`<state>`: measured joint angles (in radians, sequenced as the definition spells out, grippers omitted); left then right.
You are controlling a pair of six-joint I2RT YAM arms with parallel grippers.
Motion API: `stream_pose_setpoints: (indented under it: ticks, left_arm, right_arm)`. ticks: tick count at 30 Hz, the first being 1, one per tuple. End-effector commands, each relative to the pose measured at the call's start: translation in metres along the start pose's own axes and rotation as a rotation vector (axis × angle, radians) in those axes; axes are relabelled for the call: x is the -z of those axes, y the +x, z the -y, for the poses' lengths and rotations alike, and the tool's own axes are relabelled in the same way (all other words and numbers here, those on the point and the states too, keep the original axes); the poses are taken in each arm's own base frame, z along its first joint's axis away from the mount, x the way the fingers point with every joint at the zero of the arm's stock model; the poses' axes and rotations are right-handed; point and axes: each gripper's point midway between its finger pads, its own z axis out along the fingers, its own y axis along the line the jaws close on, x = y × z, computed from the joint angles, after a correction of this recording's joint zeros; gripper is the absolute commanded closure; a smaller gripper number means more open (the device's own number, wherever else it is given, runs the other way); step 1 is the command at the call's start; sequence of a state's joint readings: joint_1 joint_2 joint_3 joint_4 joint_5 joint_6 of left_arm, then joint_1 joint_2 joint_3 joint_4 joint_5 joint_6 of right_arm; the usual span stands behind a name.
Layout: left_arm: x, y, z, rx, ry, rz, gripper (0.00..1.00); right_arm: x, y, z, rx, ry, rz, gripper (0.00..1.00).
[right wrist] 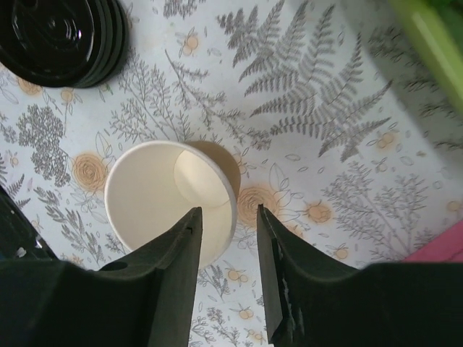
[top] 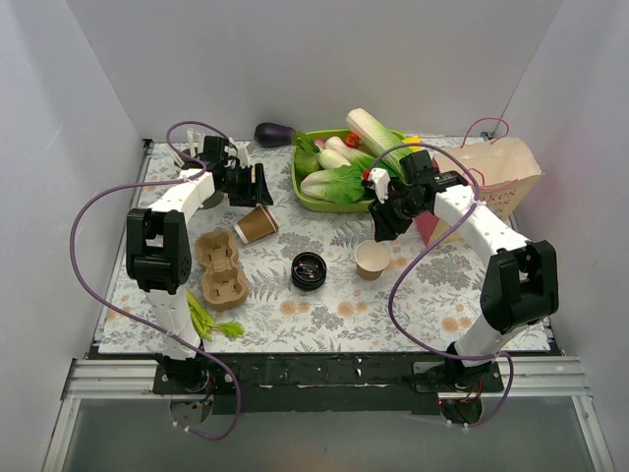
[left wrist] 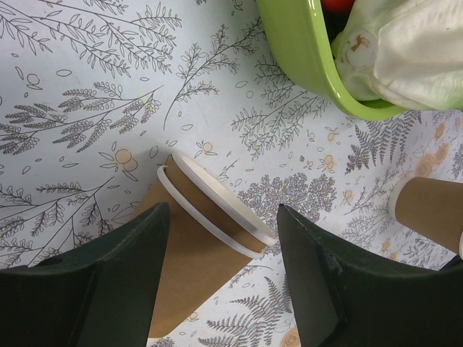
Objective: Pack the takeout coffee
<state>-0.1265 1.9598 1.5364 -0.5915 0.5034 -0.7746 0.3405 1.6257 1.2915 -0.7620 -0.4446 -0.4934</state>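
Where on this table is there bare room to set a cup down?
The near strip of floral tablecloth is bare, bordered by the stack of black plastic lids, the upright tan paper cup and the right arm. The far side is crowded with the green tray of vegetables and the dark purple eggplant.

Tan cups [top: 257, 224], pale cream inside — glossy black lids [top: 308, 270], lime-green bowl [top: 307, 195], white desk [top: 324, 317] patterned with grey ferns and orange blossoms.

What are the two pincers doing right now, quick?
Left pincer: open, empty, over the tipped cup.
Right pincer: slightly open, empty, above the upright cup.
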Motion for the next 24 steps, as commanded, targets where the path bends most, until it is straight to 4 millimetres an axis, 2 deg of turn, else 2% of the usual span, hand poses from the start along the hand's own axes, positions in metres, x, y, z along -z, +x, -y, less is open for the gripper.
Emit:
stream_pose_setpoints:
  ticks: [1,4,12,16,20,22,24]
  left_arm:
    - [0.01,-0.018,0.008,-0.037,0.001,0.047,0.39]
    - [0.009,-0.018,0.007,-0.034,-0.003,0.045,0.4]
    - [0.01,-0.016,-0.005,-0.015,-0.071,0.039,0.4]
    - [0.015,-0.018,0.0,-0.02,-0.063,0.05,0.4]
    - [0.033,-0.039,0.02,-0.058,-0.019,0.113,0.39]
    - [0.046,-0.051,0.029,-0.075,-0.021,0.152,0.35]
    - [0.061,-0.065,0.038,-0.093,-0.058,0.206,0.28]
  right_arm:
    - [0.026,-0.046,0.007,0.079,0.054,0.102,0.55]
    - [0.031,-0.059,-0.001,0.134,0.054,0.124,0.55]
    - [0.02,-0.077,-0.03,0.256,0.048,0.127,0.55]
    - [0.011,-0.087,-0.048,0.336,-0.001,0.133,0.54]
    - [0.0,-0.103,-0.084,0.466,-0.14,0.158,0.54]
    - [-0.008,-0.101,-0.105,0.535,-0.199,0.139,0.54]
    - [-0.018,-0.098,-0.12,0.601,-0.258,0.126,0.55]
